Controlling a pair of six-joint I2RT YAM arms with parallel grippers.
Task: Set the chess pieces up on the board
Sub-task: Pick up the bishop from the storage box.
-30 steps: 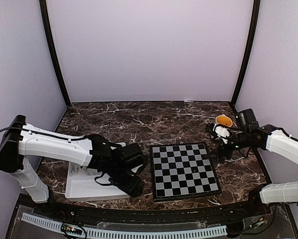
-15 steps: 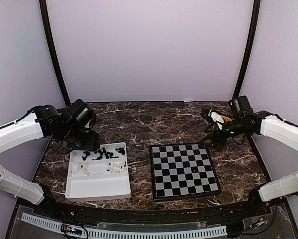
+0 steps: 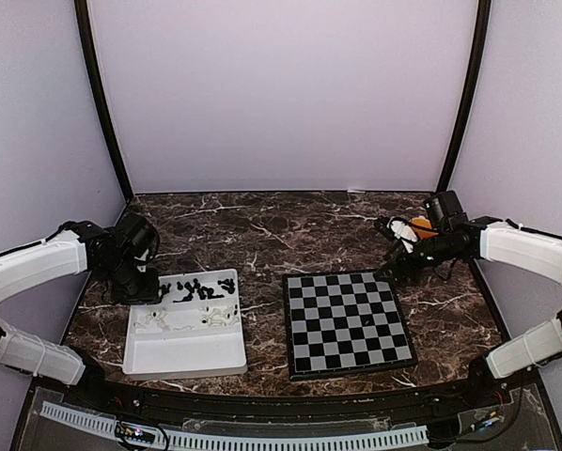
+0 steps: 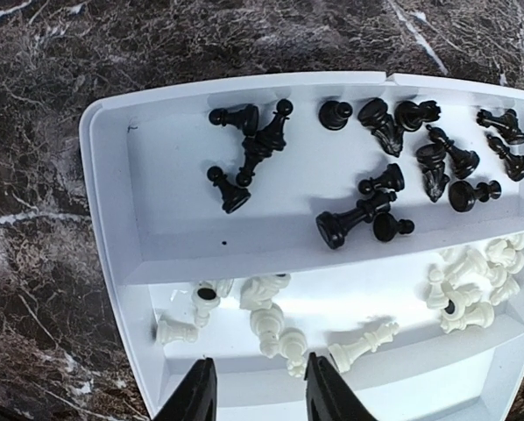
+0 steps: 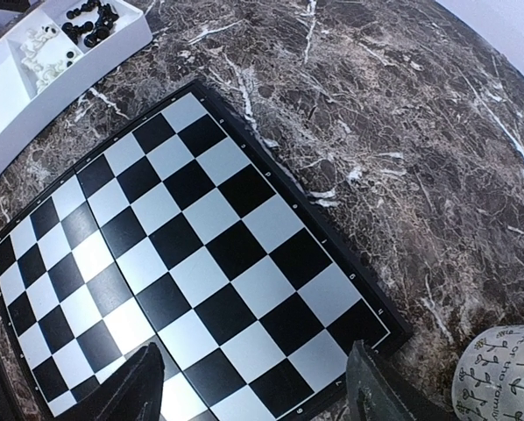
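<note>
The board (image 3: 347, 322) lies flat at centre right with no pieces on it; it fills the right wrist view (image 5: 192, 254). The chess pieces lie in a white tray (image 3: 182, 352): black ones (image 4: 376, 167) in the far compartment, white ones (image 4: 279, 324) in the one nearer. My left gripper (image 3: 149, 291) hangs over the tray's left end, open and empty, and its own view (image 4: 260, 399) shows it just above the white pieces. My right gripper (image 3: 397, 266) is open and empty over the board's far right corner, as its own view (image 5: 258, 390) also shows.
A patterned mug (image 3: 420, 228) with an orange inside stands on the marble table behind the board's far right corner, close to my right wrist; it also shows in the right wrist view (image 5: 503, 373). The tray's near compartments hold nothing.
My left arm swung from over the tray's front right back to the left, and now hangs at its left end. My right gripper barely moved.
</note>
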